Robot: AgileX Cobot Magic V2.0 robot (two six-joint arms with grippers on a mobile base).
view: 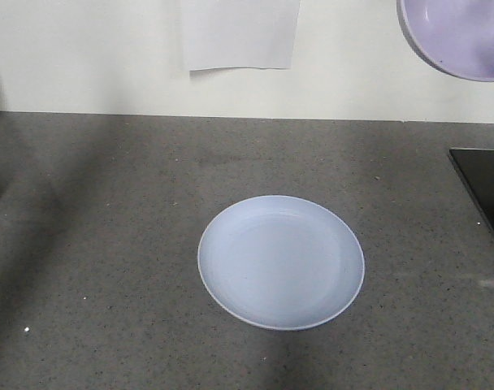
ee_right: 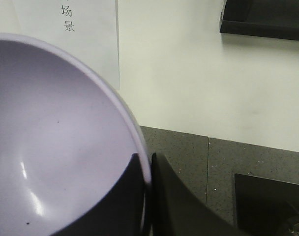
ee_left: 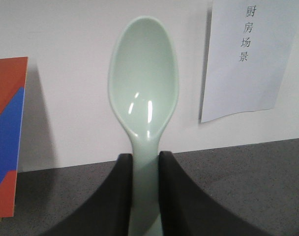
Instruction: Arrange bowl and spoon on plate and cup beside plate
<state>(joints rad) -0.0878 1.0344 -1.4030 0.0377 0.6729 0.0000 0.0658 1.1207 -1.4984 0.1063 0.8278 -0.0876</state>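
**Exterior front-facing view first: one plate (view: 281, 262) down, one bowl (view: 458, 36) and one spoon (ee_left: 144, 98) held up**

Exterior front-facing view: a single pale blue-lilac plate lies flat on the grey speckled bench (view: 109, 244) with nothing on it. One lavender bowl shows at the top right corner, off the bench and against the white wall, tilted so its inside faces the camera and cut by the frame edge. It is well apart from the plate. One sheet of paper (view: 240, 32) hangs on the wall. One black panel (view: 487, 187) lies at the right edge of the bench.

Left wrist-mounted view: the left claw (ee_left: 145, 160) is narrowed onto the handle of the one mint-green spoon. Its two dark fingers (ee_left: 121, 196) press the handle from either side. The spoon bowl stands straight out ahead of the claw, hollow side to the camera. Beyond the claw are the bench and wall. The paper sheet with printed characters is ahead to the right, and one red and blue board (ee_left: 7, 137) is at the left.

Right wrist-mounted view: the right claw (ee_right: 148, 162) pinches the rim of the bowl (ee_right: 56, 147), one finger (ee_right: 120, 206) inside the wall and one outside. The bowl fills the space left of the claw. Right of the claw, low down, lies the black panel on the bench, and one dark object (ee_right: 265, 17) sits high on the wall.
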